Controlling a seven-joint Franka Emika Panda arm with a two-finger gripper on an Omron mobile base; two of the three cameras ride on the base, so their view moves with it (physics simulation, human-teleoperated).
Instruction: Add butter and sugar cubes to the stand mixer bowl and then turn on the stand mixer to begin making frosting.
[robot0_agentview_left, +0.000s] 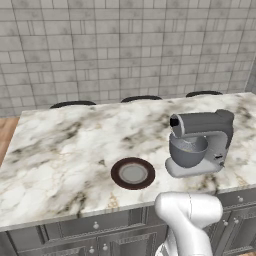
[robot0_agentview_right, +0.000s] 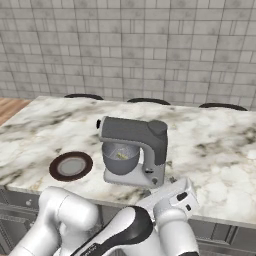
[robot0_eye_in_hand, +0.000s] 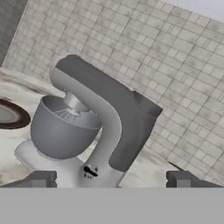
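Grey stand mixer (robot0_agentview_left: 202, 142) stands upright, its bowl (robot0_agentview_left: 188, 150) under the head.

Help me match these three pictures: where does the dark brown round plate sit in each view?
Left base view: dark brown round plate, lower centre.
Right base view: lower left.
Hand view: cut off at the left edge.
Shared landmark: grey-silver stand mixer, beside the plate.

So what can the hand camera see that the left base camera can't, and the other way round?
The hand view alone shows the gripper's fingertips, spread wide apart, and a small dark switch low on the mixer's post. The left base view alone shows the whole marble counter, the grey cabinets below it and three dark stool tops behind it. Both show the stand mixer, the stand mixer bowl, the dark brown plate and the tiled wall.
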